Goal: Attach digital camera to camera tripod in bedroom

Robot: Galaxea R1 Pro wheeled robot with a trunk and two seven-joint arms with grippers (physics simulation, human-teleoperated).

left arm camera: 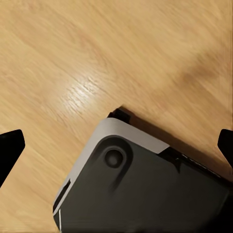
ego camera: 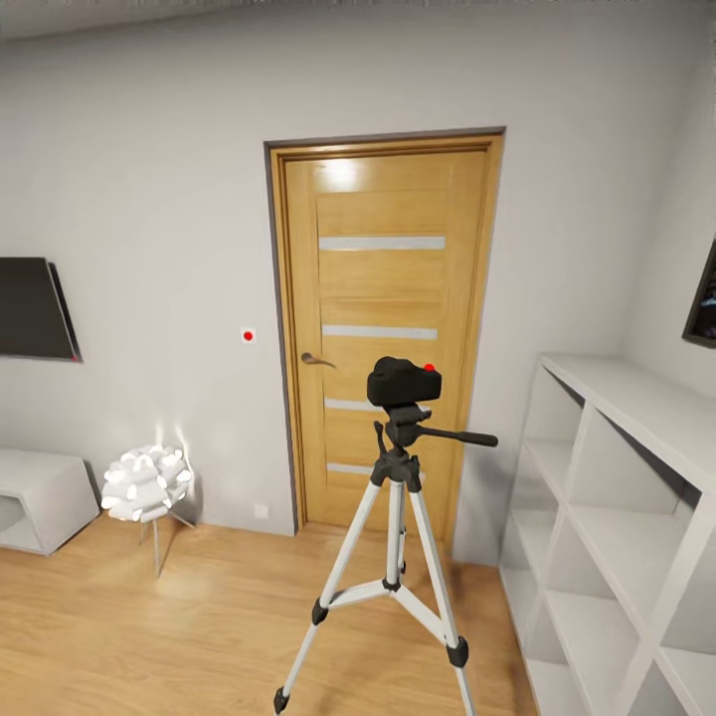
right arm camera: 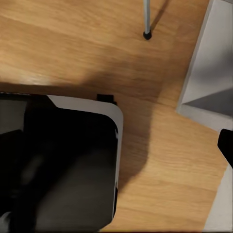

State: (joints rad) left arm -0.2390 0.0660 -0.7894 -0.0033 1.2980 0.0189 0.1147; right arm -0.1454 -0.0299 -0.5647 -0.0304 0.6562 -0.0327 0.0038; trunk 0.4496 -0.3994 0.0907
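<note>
Currently the camera (ego camera: 401, 381) sits atop the tripod (ego camera: 396, 557) (red dot up), before the door (ego camera: 383, 328). Both claws spread wide, empty, over the floor (left arm camera: 97, 58).

digital camera (ego camera: 402, 382): looking like matt black plastic, with a glossy red dot
camera tripod (ego camera: 396, 557): legs showing as smooth silver-white metal, joints and feet as matt black plastic
door (ego camera: 383, 333): appearing as satin oak wood, striped with frosted glass
floor (ego camera: 149, 626): reading as light wood planks, catching a soft sheen
shelving (ego camera: 617, 517): looking smooth, matt white
</note>
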